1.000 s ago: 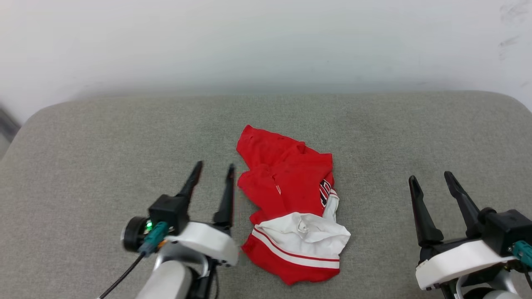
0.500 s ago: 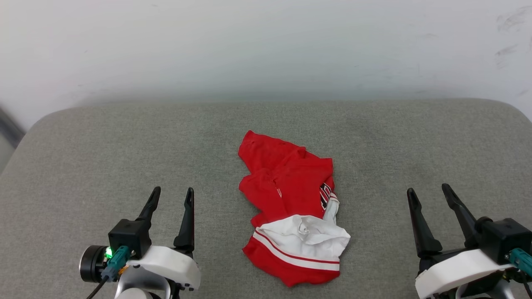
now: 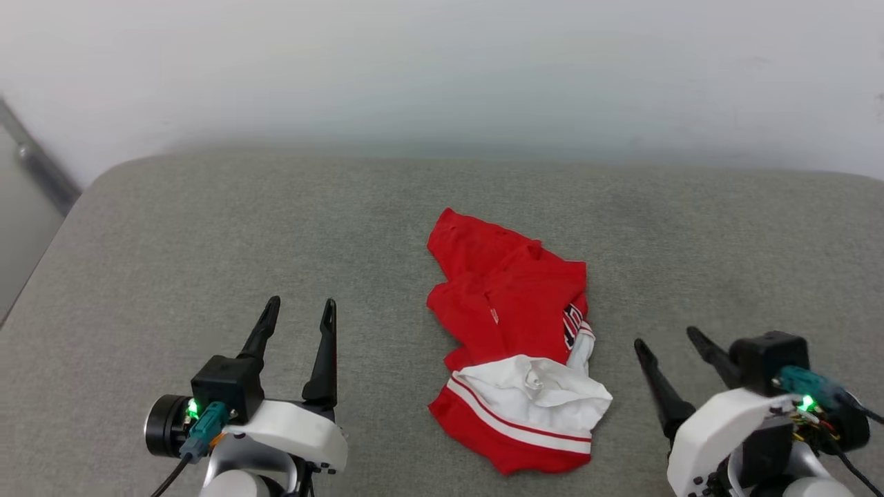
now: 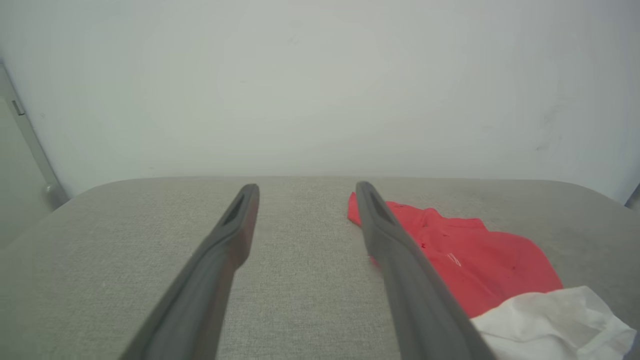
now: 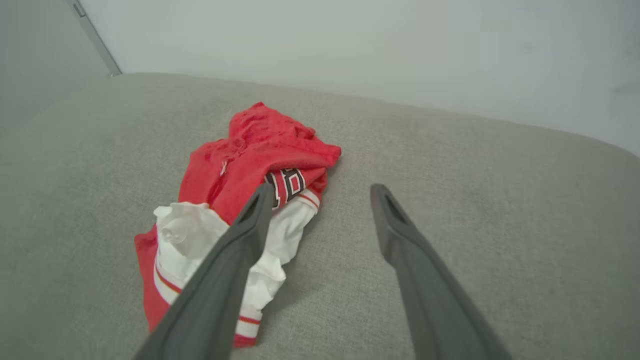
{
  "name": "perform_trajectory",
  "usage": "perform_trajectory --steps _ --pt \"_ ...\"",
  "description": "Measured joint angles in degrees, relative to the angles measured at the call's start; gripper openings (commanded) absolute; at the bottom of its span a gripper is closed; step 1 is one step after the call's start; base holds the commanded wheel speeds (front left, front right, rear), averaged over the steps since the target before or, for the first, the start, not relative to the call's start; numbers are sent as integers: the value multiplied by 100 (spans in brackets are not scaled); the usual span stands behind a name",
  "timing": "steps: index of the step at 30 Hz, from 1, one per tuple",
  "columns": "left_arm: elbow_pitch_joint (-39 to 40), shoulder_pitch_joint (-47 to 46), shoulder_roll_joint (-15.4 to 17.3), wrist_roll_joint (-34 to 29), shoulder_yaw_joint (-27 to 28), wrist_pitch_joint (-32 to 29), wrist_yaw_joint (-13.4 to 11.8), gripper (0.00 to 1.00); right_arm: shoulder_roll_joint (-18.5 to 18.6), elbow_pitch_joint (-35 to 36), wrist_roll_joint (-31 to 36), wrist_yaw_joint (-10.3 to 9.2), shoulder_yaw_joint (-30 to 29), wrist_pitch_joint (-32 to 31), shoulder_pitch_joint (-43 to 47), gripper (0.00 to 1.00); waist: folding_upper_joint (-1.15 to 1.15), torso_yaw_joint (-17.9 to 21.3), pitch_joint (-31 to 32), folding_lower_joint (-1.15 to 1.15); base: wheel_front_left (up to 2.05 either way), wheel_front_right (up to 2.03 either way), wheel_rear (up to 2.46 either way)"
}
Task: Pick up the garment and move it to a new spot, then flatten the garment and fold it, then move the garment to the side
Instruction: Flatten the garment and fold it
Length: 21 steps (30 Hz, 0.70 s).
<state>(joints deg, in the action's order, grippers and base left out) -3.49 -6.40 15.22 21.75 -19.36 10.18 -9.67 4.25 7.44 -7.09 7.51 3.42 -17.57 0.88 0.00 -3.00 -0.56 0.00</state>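
Observation:
The garment (image 3: pixel 514 324), a red shirt with a white sleeve and striped trim, lies crumpled in a heap in the middle of the grey cushion (image 3: pixel 207 228). Dark lettering peeks out at its right edge. My left gripper (image 3: pixel 300 313) stands open at the lower left, well clear of the cloth. My right gripper (image 3: pixel 668 338) is open at the lower right, its fingers angled toward the heap but apart from it. The left wrist view has the garment (image 4: pixel 470 260) to the right of my left gripper (image 4: pixel 305 190). In the right wrist view the garment (image 5: pixel 250 165) lies ahead-left of my right gripper (image 5: pixel 322 192).
A pale wall (image 3: pixel 442 69) runs behind the cushion. A dark metal strip (image 3: pixel 41 166) slants down at the far left, beyond the cushion's rounded corner. Bare grey fabric surrounds the heap on all sides.
The head camera has turned left, shifting the scene right. My left gripper pulled back from beside the garment. My right gripper has rotated and angled toward the heap. The garment lies as before.

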Motion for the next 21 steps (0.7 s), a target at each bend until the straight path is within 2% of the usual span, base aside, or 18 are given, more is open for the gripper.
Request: perform_trajectory --steps 5,9,14,18,19,20,21 --pt "-13 -163 -135 -31 -134 90 65 100 516 4 -407 -1 650 -1301 -280 100 0 -345 -129 0 0 0 0" --pt "-125 -328 -221 -40 -240 175 159 100 832 -1 -721 0 1184 -1992 -514 100 0 -632 -302 0 0 0 0" --pt "-250 -540 -332 -44 -307 274 231 100 1062 -146 -878 0 1594 -2254 -836 100 0 -916 -575 1 0 0 0" --pt "-354 -600 -397 -78 -337 328 254 100 1109 -432 -977 0 1768 -2275 -1106 100 0 -1059 -771 1 0 0 0" --pt "-379 -604 -404 -78 -337 343 256 100 1098 -479 -1038 -1 1773 -2270 -1140 49 0 -1078 -805 1 0 0 0" --pt "-402 -620 -410 -77 -334 359 258 100 1101 -528 -1043 -1 1794 -2253 -1173 16 0 -1091 -832 1 0 0 0" --pt "-416 -638 -417 -77 -330 364 257 100 1100 -556 -1047 -1 1819 -2226 -1199 0 0 -1094 -848 1 0 0 0"
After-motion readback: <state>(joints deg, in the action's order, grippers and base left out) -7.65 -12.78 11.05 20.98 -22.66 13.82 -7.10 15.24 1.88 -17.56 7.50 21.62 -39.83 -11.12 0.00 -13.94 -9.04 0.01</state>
